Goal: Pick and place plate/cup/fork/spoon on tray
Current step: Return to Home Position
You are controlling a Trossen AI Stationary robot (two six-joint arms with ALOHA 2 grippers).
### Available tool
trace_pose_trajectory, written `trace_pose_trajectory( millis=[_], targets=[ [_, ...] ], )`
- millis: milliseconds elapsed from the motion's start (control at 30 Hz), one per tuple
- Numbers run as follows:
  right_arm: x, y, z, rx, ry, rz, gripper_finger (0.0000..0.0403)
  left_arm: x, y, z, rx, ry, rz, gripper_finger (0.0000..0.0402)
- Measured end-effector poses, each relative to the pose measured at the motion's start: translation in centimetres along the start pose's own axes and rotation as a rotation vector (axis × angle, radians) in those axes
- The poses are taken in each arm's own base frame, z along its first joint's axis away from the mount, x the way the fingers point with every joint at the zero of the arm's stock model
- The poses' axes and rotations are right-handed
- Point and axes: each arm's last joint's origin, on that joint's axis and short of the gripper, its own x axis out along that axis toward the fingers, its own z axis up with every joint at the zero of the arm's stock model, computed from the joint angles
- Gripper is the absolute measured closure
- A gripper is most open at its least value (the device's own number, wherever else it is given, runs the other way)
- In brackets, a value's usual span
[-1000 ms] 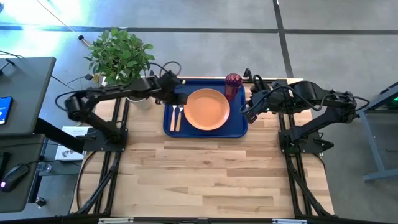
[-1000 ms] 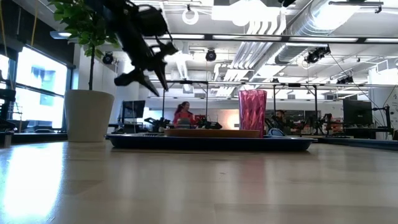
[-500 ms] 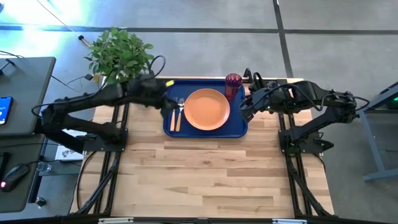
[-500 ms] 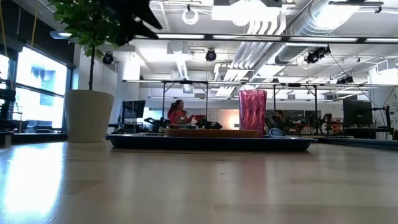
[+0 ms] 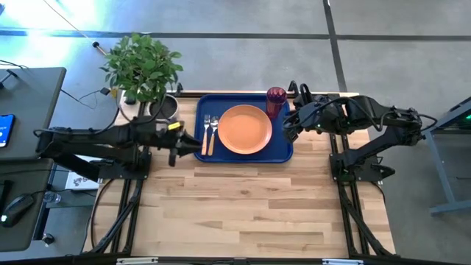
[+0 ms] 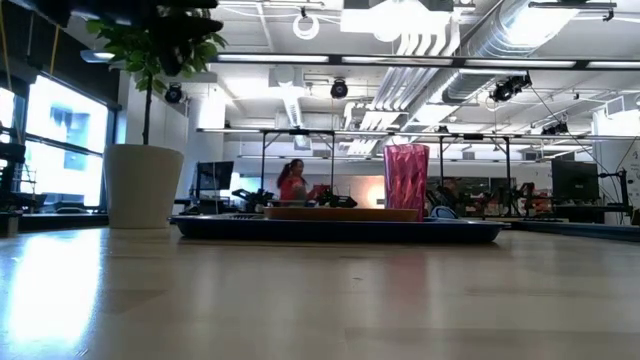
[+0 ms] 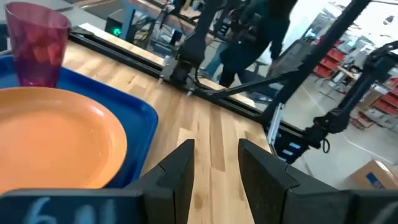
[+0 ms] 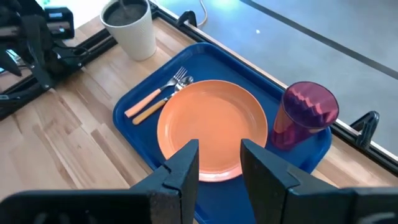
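Observation:
The dark-blue tray (image 5: pixel 283 151) lies at the table's far middle. On it rest the orange plate (image 5: pixel 245 129), the magenta cup (image 5: pixel 276 99) upright at the far right corner, and the fork (image 5: pixel 204 135) and spoon (image 5: pixel 213 136) side by side left of the plate, wooden handles toward the near edge. My left gripper (image 5: pixel 188 143) hovers open just off the tray's left rim, pointing toward the tray, with nothing between its fingers (image 7: pixel 180 171). My right gripper (image 5: pixel 289 126) hangs open above the tray's right rim, looking down on the plate (image 8: pixel 211 127) and cup (image 8: pixel 305 115).
A pale grey pot (image 5: pixel 165 109) with a leafy plant (image 5: pixel 142 62) stands at the table's far left corner, close to the tray's left end. The wooden tabletop (image 5: pixel 243 206) stretches bare toward the near edge. People and racks show in the room behind.
My left gripper has drawn back from over the tray's far left part, where fork and spoon lie, toward the table's left and near edges, rolling about its own line as it went. It has risen to the top edge of the low view. Its finger gap looks unchanged. The tray's things have stayed put.

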Motion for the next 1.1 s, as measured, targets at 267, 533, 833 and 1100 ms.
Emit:
trace_pose_trajectory(
  millis=[267, 533, 833, 1100],
  targets=[
    [0.0, 0.3, 0.3, -0.027, -0.027, 0.027, 0.0293, -2.0, 1.1, -4.2, 0.032, -0.002, -0.074, 0.0286],
    [-0.2, 0.9, 1.0, -0.077, -0.081, 0.119, 0.0293, -3.5, 2.5, -7.8, 0.029, -0.078, -0.108, 0.0287],
    [-4.7, -3.2, 1.6, -0.012, -0.231, 0.133, 0.0293, -4.2, 3.9, -11.3, -0.044, -0.114, -0.134, 0.0287],
    [-9.6, -7.7, 0.3, -0.059, -0.347, 0.112, 0.0293, -4.6, 4.1, -11.8, -0.016, -0.156, -0.152, 0.0287]
  ],
)
